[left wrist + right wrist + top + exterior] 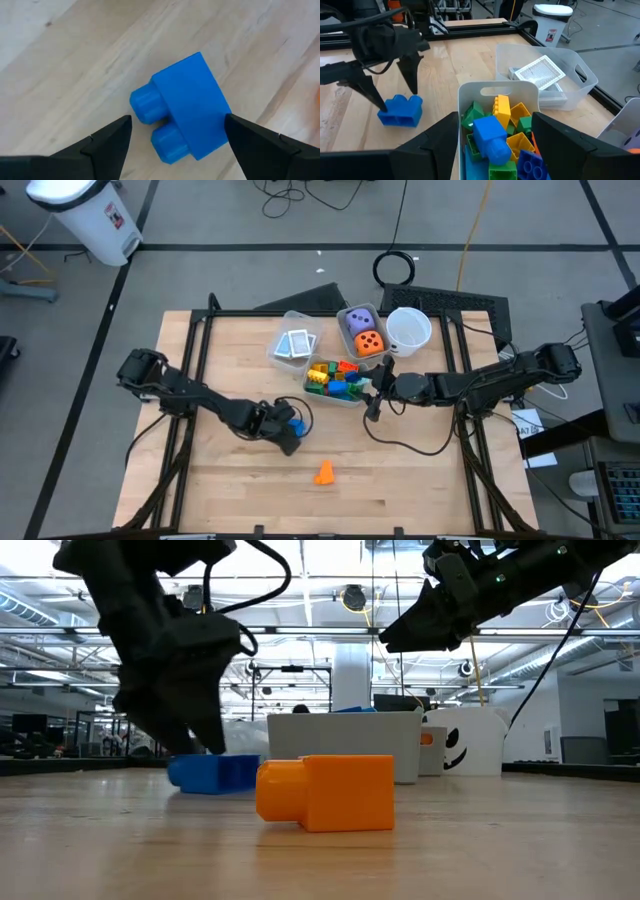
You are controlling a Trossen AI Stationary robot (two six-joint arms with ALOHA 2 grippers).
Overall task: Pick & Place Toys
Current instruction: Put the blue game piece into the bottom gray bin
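Note:
A blue block lies on its side on the table, studs toward the table's left. My left gripper points steeply down over it, open, one finger on either side of the block. An orange block lies on its side nearer the front edge. My right gripper hangs open and empty above a clear bin filled with coloured blocks. My left gripper's fingertips stand close against the blue block's two opposite sides, coming from above. I cannot tell whether they touch it. The block lies flat on the table.
Behind the blocks bin stand a clear bin with white patterned cards, a bin with a purple die and an orange die, and a white cup. Bare wood lies around the orange block.

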